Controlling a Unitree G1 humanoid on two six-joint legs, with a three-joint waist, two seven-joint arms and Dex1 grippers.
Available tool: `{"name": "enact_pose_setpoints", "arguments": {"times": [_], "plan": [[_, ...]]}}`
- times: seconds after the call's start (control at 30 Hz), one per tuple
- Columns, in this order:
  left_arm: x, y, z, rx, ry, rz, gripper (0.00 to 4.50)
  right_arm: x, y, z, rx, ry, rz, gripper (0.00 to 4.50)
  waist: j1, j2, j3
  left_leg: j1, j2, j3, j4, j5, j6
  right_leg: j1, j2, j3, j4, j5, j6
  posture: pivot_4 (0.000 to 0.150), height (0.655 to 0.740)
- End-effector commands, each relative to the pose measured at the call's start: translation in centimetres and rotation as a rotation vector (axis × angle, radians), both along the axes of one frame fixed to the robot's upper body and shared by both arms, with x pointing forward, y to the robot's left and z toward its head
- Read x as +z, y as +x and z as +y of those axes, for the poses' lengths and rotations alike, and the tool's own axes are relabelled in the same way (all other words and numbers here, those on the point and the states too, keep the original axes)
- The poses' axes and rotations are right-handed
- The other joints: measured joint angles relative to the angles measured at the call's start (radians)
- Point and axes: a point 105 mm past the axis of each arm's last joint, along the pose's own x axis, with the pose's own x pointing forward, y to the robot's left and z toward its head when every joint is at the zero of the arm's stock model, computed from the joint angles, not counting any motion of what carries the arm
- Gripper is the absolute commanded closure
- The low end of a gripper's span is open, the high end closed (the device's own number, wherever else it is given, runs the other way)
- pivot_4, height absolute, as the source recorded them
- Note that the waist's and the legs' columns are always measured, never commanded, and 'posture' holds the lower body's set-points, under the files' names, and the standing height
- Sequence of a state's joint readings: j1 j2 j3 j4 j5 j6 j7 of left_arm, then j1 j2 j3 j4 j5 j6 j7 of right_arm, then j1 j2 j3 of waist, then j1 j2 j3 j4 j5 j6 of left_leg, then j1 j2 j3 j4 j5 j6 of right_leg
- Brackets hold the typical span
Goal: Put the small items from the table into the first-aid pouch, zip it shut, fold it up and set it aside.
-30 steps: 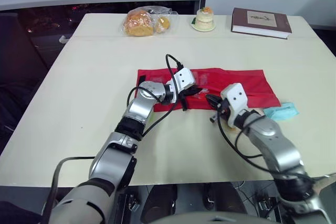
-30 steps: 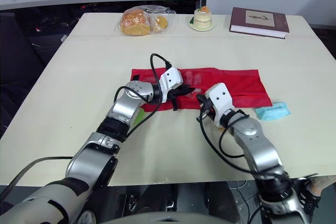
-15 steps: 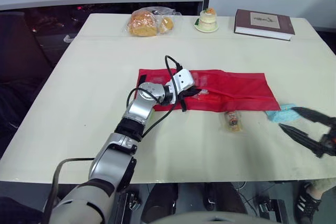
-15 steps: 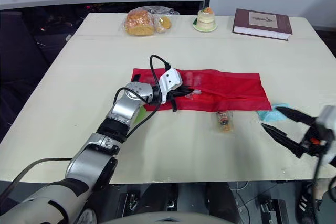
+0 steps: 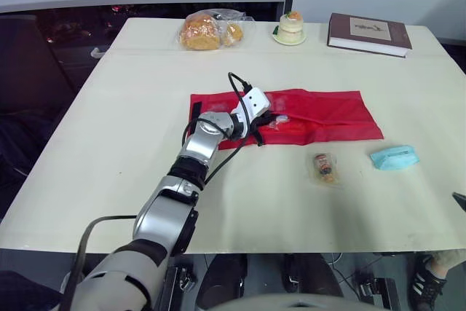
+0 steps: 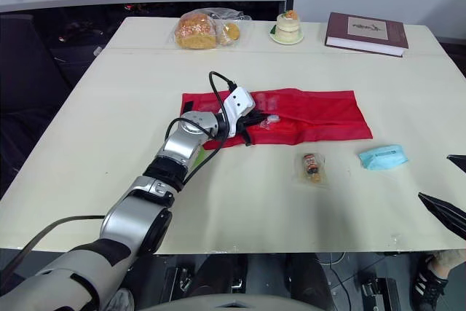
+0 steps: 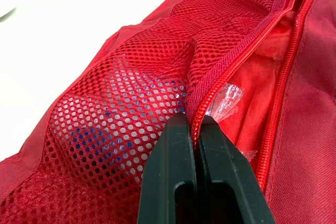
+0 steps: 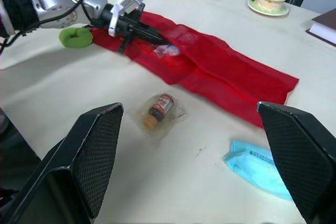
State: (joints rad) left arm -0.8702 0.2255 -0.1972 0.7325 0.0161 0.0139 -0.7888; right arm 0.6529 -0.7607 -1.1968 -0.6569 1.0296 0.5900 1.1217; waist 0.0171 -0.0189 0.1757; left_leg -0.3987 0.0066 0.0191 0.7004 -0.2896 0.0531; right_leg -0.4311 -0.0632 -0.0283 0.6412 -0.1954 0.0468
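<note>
My left jaws are closed on the zipper edge of the mesh pocket of the red pouch, which lies flat in the middle of the desk. My right jaws stand wide apart by the desk's near right corner. A small wrapped bottle and a blue packet lie near the pouch, on my side of it.

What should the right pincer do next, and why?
Probably lower the open right pincer onto the bagged bottle: it lies loose near the red pouch, whose zipper edge the left pincer holds pinched.
</note>
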Motion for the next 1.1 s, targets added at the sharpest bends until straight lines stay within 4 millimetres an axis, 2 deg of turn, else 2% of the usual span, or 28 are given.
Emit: {"name": "enact_pose_setpoints", "arguments": {"times": [0.03, 0.23, 0.43, 0.6, 0.8, 1.1], "plan": [[1.3, 0.1, -0.4, -0.019, -0.019, -0.044, 4.5, 0.7, -0.4, 0.4, 0.003, -0.014, -0.034, 0.15, 0.0, 0.0, 0.0, 0.0, 0.0, 0.0, 0.0, 0.0, 0.0, 0.0, 0.0, 0.0, 0.0, 0.0, 0.0, 0.15, 0.7289], [1.3, 0.1, -0.3, -0.023, -0.015, -0.043, 4.5, 0.6, -0.4, 0.3, 0.005, -0.019, -0.025, 0.15, 0.0, 0.0, 0.0, 0.0, 0.0, 0.0, 0.0, 0.0, 0.0, 0.0, 0.0, 0.0, 0.0, 0.0, 0.0, 0.15, 0.7289], [1.3, -0.1, -0.3, -0.033, -0.014, -0.045, 4.5, -2.4, 1.3, 0.3, -0.058, -0.121, 0.009, 0.15, 0.0, 0.0, 0.0, 0.0, 0.0, 0.0, 0.0, 0.0, 0.0, 0.0, 0.0, 0.0, 0.0, 0.0, 0.0, 0.15, 0.7289], [1.4, -0.2, -0.2, -0.034, -0.015, -0.046, 4.5, -5.2, 2.9, 2.4, -0.05, -0.122, 0.007, 0.15, -0.001, 0.001, 0.0, 0.0, 0.0, 0.0, 0.0, 0.0, 0.0, 0.0, 0.0, 0.0, 0.0, 0.0, 0.0, 0.15, 0.7289], [1.5, -0.4, -0.2, -0.027, -0.019, -0.052, 4.5, -9.6, 6.4, 6.7, -0.121, -0.031, 0.042, 0.15, -0.002, 0.001, 0.0, 0.0, 0.0, 0.0, 0.0, 0.0, 0.0, -0.001, 0.0, 0.0, 0.001, 0.0, -0.001, 0.15, 0.7289], [1.6, -0.6, -0.5, -0.015, -0.033, -0.044, 4.5, -13.1, 9.4, 11.3, -0.191, 0.062, 0.146, 0.15, -0.002, 0.001, 0.0, -0.001, -0.001, 0.001, 0.001, 0.0, 0.0, -0.001, 0.0, 0.0, 0.001, 0.002, -0.004, 0.15, 0.7289]]}}
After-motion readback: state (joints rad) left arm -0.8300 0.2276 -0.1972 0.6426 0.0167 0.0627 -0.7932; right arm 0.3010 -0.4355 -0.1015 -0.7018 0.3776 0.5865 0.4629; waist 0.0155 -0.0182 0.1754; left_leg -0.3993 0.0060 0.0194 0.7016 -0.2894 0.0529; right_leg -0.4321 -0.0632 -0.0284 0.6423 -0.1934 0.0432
